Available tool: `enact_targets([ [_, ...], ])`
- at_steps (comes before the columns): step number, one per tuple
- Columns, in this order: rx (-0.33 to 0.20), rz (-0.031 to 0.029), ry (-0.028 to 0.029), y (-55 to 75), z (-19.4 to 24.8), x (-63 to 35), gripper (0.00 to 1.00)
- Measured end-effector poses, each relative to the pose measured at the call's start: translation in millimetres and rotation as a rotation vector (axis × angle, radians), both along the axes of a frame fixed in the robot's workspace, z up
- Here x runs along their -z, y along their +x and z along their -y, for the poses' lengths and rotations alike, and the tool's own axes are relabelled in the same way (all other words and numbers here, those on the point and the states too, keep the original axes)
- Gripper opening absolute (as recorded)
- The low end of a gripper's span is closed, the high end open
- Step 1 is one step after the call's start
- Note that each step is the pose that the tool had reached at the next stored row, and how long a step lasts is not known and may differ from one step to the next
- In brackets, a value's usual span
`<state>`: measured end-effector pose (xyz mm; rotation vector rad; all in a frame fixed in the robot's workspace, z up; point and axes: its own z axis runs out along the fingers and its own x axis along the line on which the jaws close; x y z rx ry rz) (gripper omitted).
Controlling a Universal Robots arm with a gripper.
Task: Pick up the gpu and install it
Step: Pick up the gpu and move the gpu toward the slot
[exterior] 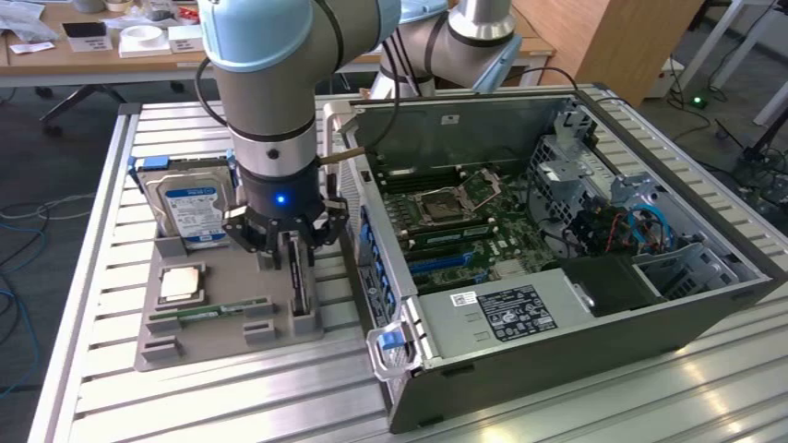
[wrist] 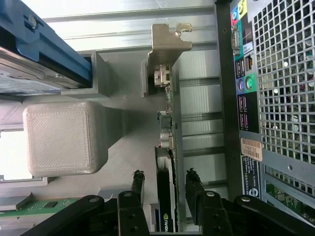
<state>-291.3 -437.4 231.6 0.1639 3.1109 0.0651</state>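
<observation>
- The gpu (exterior: 299, 288) is seen standing on edge in a slot of the grey holder (exterior: 216, 341) on the desk (exterior: 246, 397). Its narrow top edge is offered upward so both faces can be pinched.
- The jaws are positioned directly over it, and the card is straddled, sitting right between them.
- The jaws are part open. A sliver of gap is seen on either side, so nothing is judged gripped yet.
- The open computer case (exterior: 555, 305) is set just beside the jaws.
</observation>
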Motion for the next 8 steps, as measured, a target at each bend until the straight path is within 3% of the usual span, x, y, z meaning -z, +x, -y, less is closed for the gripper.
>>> enact_targets([
  [8,0.000,-0.0001,-0.0001,0.9,0.0,0.0,0.47],
])
